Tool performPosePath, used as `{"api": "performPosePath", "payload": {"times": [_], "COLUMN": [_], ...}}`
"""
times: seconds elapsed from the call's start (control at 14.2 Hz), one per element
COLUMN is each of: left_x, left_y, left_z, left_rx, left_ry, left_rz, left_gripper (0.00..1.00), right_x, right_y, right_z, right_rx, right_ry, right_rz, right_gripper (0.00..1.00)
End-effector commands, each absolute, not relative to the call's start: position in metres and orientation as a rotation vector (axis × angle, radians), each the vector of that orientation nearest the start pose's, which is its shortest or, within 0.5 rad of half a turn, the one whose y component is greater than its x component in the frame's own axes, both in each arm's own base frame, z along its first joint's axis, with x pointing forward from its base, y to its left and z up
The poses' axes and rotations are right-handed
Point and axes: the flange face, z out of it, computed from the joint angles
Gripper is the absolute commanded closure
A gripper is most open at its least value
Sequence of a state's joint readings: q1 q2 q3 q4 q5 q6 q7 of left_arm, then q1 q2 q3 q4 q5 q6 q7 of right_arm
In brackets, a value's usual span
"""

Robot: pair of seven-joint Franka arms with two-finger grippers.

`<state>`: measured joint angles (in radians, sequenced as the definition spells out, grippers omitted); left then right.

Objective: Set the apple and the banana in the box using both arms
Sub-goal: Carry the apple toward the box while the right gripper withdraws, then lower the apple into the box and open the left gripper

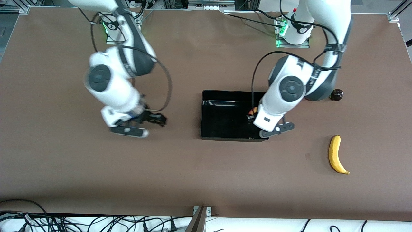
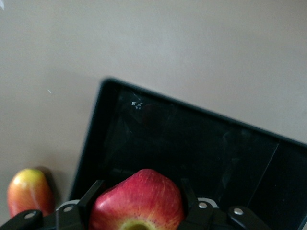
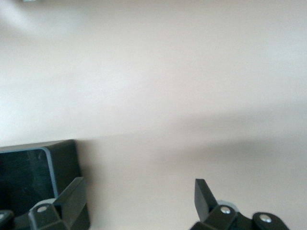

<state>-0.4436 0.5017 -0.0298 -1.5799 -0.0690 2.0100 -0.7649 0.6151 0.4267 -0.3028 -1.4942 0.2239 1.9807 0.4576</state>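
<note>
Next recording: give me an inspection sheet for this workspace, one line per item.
Surface: brown table, bare across most of it.
Job's things: apple held over the box; banana on the table toward the left arm's end.
Clutter: dark round fruit beside the left arm; red-yellow oval fruit beside the box.
Grippers: left gripper shut on the apple; right gripper open, over bare table beside the box.
Cables: black cables on both arms; more along the table's edge.
Surroundings: metal frame and equipment beyond the table.
</note>
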Motion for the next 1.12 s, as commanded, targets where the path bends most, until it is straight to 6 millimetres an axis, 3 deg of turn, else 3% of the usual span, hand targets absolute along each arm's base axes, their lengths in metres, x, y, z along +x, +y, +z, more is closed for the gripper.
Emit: {"api": "performPosePath", "payload": {"times": [0.0, 0.21, 0.49, 0.7, 0.91, 1.05], "left_x": [0.582, 0.559, 0.535, 0.517, 0.511, 0.505], "left_y": [-0.355, -0.392, -0.423, -0.442, -0.445, -0.450], "left_z": [0.311, 0.271, 0.230, 0.191, 0.177, 0.173], "left_rx": [-3.095, -3.065, -3.030, -3.000, -2.982, -2.977], "left_ry": [-0.524, -0.526, -0.570, -0.607, -0.617, -0.609], "left_rz": [0.217, 0.237, 0.255, 0.266, 0.281, 0.286], "left_gripper": [1.00, 1.00, 1.00, 1.00, 1.00, 0.98], "right_x": [0.627, 0.604, 0.579, 0.556, 0.523, 0.510], "right_y": [0.203, 0.134, 0.054, 0.008, 0.000, 0.007], "right_z": [0.493, 0.542, 0.576, 0.600, 0.612, 0.613], "right_rx": [-2.998, -2.992, -2.974, -3.012, -3.065, -3.080], "right_ry": [0.292, 0.240, 0.196, 0.092, 0.068, 0.048], "right_rz": [0.005, 0.095, 0.167, 0.160, 0.131, 0.119], "right_gripper": [0.00, 0.00, 0.00, 0.00, 0.00, 0.00]}}
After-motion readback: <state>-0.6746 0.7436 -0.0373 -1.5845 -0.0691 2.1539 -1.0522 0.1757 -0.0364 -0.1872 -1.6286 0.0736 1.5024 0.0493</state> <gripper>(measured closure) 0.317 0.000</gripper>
